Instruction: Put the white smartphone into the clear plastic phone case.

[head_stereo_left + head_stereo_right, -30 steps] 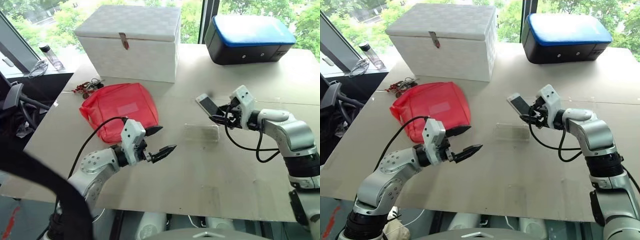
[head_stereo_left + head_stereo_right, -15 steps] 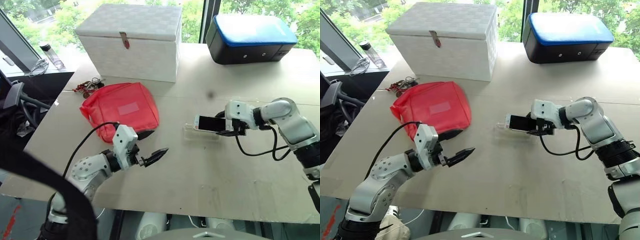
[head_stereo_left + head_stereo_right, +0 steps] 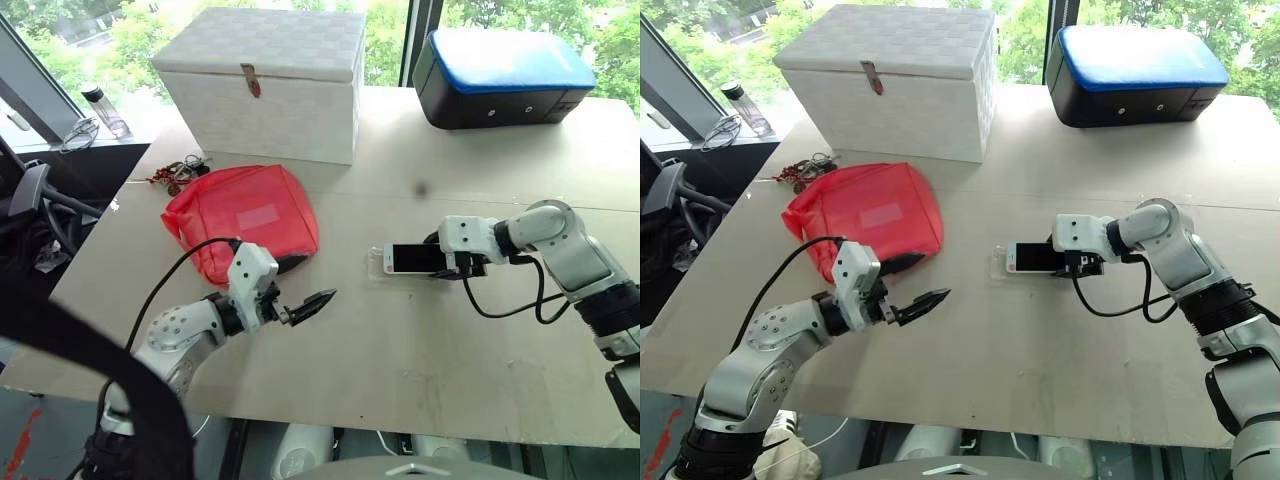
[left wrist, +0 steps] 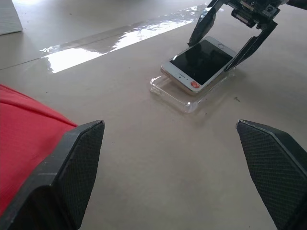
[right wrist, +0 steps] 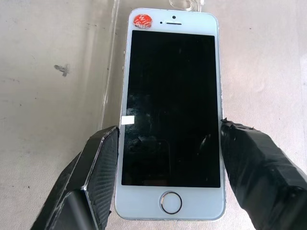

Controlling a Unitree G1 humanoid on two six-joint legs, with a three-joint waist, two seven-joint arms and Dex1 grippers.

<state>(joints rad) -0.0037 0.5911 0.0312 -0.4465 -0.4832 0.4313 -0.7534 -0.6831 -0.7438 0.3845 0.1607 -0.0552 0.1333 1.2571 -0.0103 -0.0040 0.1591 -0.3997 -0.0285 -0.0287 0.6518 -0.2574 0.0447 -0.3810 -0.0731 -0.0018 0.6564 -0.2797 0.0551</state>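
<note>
Right tool (image 3: pixel 1072 262), closed on the white smartphone (image 3: pixel 1030 258), has been swung down from mid-air; the phone is now laid over the clear plastic phone case (image 4: pixel 180 96), apparently not fully seated. Left tool (image 3: pixel 322 303) is held open.

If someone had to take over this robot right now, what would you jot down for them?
Right gripper: its two black fingers clamp the long sides of the slim white smartphone with the dark screen, screen up.
Left gripper: open, holding nothing, beside the red pouch.
The clear plastic phone case lies flat on the table, with the phone lying over it, slightly askew.
Done: phone brought to the case.
Left: square it up, press it in, let go.
</note>
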